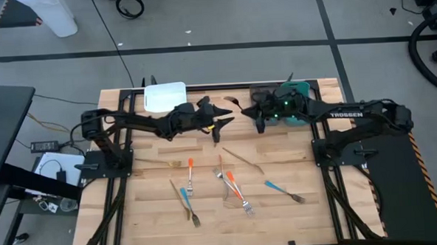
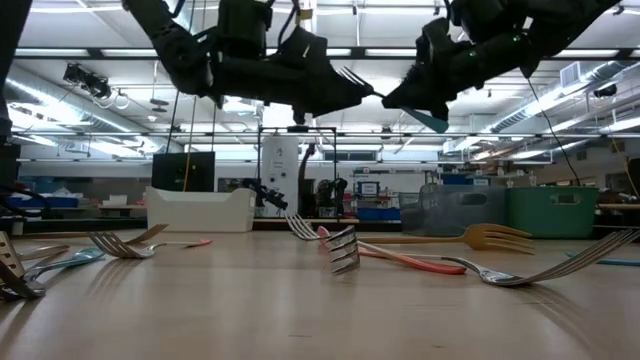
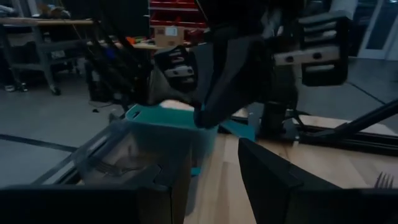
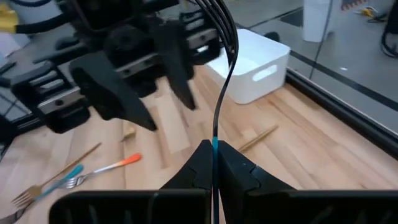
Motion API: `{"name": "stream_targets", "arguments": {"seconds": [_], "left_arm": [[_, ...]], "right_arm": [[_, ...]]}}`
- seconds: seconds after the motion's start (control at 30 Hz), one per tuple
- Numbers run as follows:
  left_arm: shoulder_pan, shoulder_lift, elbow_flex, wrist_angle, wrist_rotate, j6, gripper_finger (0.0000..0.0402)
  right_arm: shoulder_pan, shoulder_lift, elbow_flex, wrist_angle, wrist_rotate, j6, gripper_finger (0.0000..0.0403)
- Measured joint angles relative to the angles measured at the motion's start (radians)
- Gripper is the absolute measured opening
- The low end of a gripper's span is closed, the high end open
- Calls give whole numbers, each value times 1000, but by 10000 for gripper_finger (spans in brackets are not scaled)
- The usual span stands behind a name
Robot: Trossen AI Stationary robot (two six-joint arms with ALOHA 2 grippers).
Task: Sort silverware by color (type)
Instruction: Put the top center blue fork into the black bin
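A blue-handled fork (image 4: 219, 93) is pinched sideways between the pressed-together fingers of the right gripper (image 4: 213, 149), held high above the tabletop (image 1: 156, 214) near the teal bin (image 3: 168, 127). The left gripper (image 1: 222, 113) is held facing it with fingers spread, seemingly empty. The remaining silverware (image 1: 232, 187) lies scattered across the tabletop.

Overhead, table-level, two wrist cameras

White bin (image 1: 164, 97) at table's (image 1: 156, 225) far edge, left; teal bin (image 1: 295, 108) far right, grey bin (image 3: 127, 158) just beside.
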Motion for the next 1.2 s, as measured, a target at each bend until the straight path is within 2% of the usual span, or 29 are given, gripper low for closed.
{"name": "stream_targets", "arguments": {"seconds": [0.37,0.53,0.73,1.03,1.2], "left_arm": [[3,21,39,5,34,-7,141],[14,21,39,-11,33,-25,141],[25,20,39,-51,33,-25,141],[20,19,39,-57,33,-24,141],[18,19,39,-58,68,-25,141]], "right_arm": [[41,0,0,7,5,-38,16],[36,0,0,2,44,-47,16],[-42,0,-3,-77,62,-24,16],[-195,0,-88,-56,61,28,16],[-279,0,-91,-50,-23,-21,16]]}}
